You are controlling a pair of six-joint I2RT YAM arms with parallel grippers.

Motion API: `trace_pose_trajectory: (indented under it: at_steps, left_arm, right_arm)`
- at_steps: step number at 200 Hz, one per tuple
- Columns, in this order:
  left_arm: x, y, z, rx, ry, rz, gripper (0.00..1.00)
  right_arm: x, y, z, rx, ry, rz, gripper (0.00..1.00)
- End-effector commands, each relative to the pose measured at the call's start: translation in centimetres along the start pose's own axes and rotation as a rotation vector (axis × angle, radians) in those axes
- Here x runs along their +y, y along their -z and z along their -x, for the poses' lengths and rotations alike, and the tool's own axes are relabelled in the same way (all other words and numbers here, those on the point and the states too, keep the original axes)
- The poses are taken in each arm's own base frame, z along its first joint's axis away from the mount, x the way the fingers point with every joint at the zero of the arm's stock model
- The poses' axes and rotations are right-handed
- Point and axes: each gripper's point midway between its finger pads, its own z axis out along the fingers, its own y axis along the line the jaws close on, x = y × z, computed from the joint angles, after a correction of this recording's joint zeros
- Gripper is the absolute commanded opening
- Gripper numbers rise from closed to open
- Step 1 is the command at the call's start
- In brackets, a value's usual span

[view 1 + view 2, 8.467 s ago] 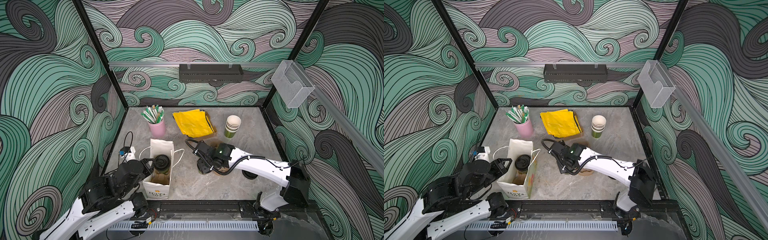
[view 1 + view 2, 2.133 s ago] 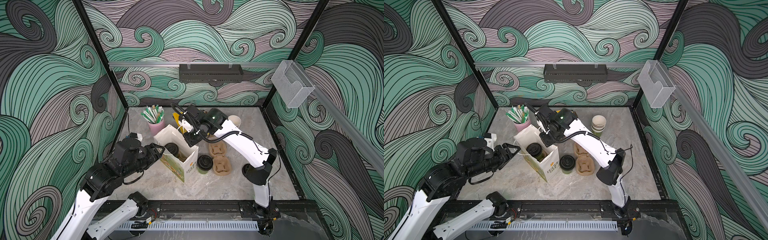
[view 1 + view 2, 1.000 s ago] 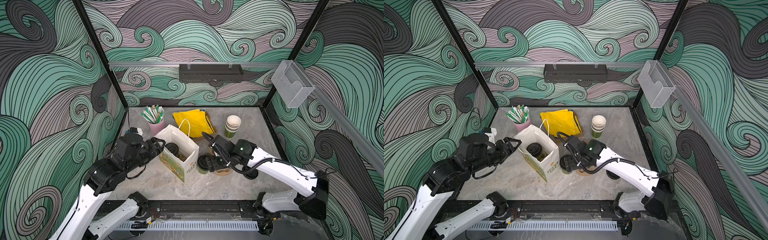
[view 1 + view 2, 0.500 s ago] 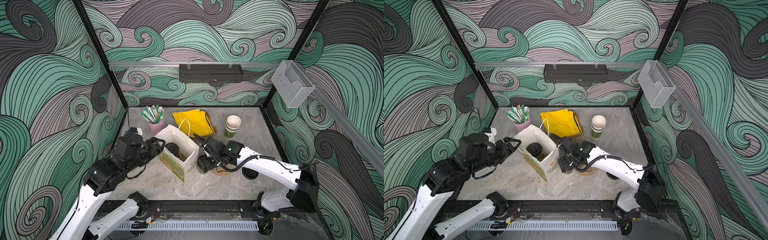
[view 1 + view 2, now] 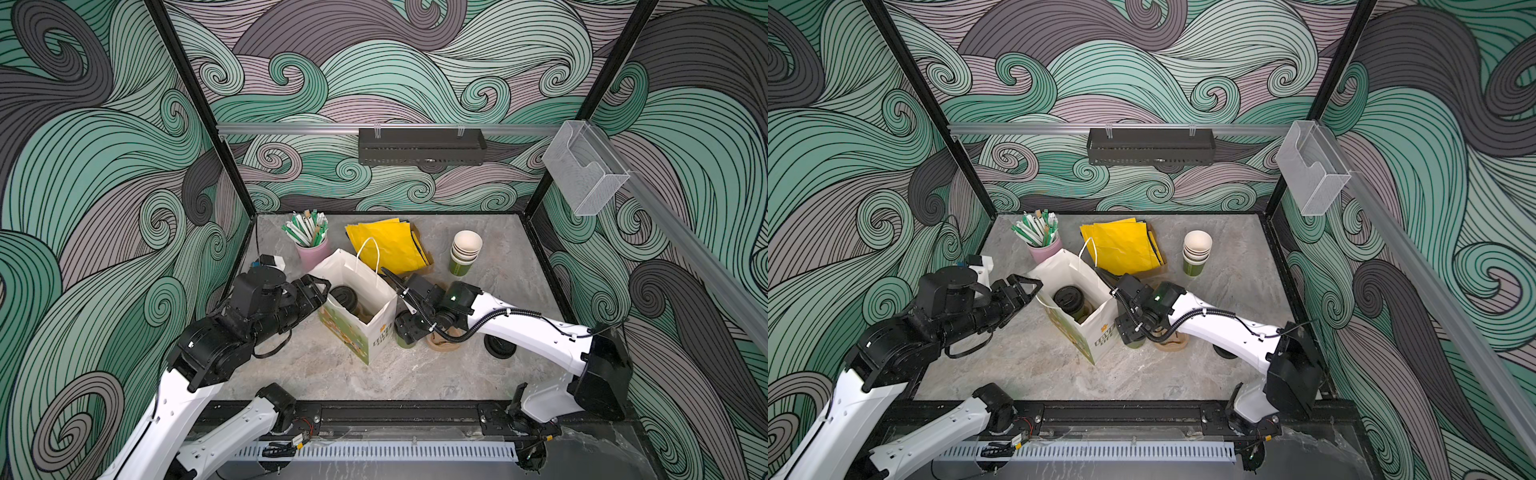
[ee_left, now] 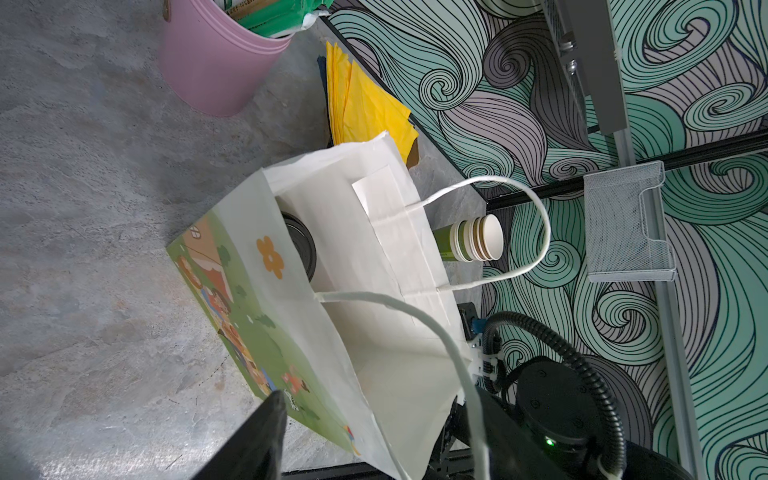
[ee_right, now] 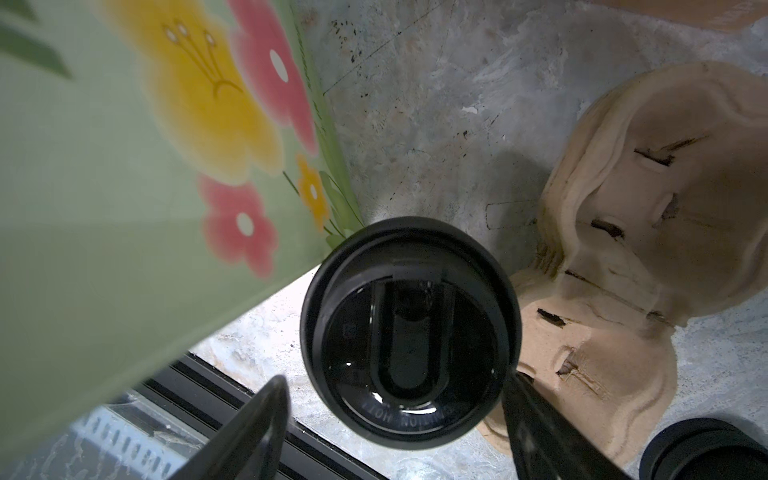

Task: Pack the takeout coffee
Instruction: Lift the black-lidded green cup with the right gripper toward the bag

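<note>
The takeout coffee, a green cup [image 5: 402, 341] with a black sip lid [image 7: 409, 332], stands on the table against the right side of the white paper bag [image 5: 365, 336]. My right gripper [image 5: 405, 328] hangs over it, open. In the right wrist view its fingers [image 7: 257, 424] stand on either side of the lid, with a gap on one side. A second lidded cup [image 5: 344, 296] sits inside the bag. My left gripper [image 5: 322, 286] is open at the bag's left rim. In the left wrist view the bag's printed wall [image 6: 232, 291] and a handle run between its fingers.
A brown cardboard cup carrier [image 5: 442, 341] lies right of the cup, with a loose black lid [image 5: 500, 347] beyond it. At the back stand stacked lidless green cups [image 5: 464, 253], yellow napkins [image 5: 386, 245] and a pink holder of stirrers [image 5: 311, 249].
My right gripper has barely moved and is over the lidded cup beside the bag, and its jaws have widened slightly. The left arm and the bag have moved.
</note>
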Motion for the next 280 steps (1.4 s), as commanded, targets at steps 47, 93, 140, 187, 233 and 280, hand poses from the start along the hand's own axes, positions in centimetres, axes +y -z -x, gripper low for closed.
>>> trace_pose_trajectory:
  at_steps: [47,93,140,187,233,280]
  left_arm:
    - [0.0,-0.1,0.4,-0.015,-0.02,0.0,0.71]
    - [0.2,0.0,0.4,-0.019,-0.017,0.004,0.71]
    - [0.2,0.1,0.4,-0.021,-0.015,0.005,0.71]
    - [0.3,0.2,0.6,-0.029,-0.013,0.004,0.71]
    - [-0.2,0.6,0.8,-0.04,-0.009,-0.019,0.72]
    - [-0.4,0.9,0.7,-0.026,0.004,-0.024,0.75]
  right_arm:
    - [-0.4,-1.2,0.0,0.026,-0.009,-0.042,0.79]
    - [-0.5,-1.3,-0.1,0.03,-0.01,-0.047,0.72]
    - [-1.0,-0.4,-0.3,0.025,-0.013,-0.064,0.66]
    - [-1.4,2.1,-1.5,0.023,-0.033,-0.057,0.65]
    - [-2.5,6.4,-3.1,0.008,-0.076,-0.052,0.64]
    - [-3.3,12.7,-3.6,-0.04,-0.093,-0.035,0.63]
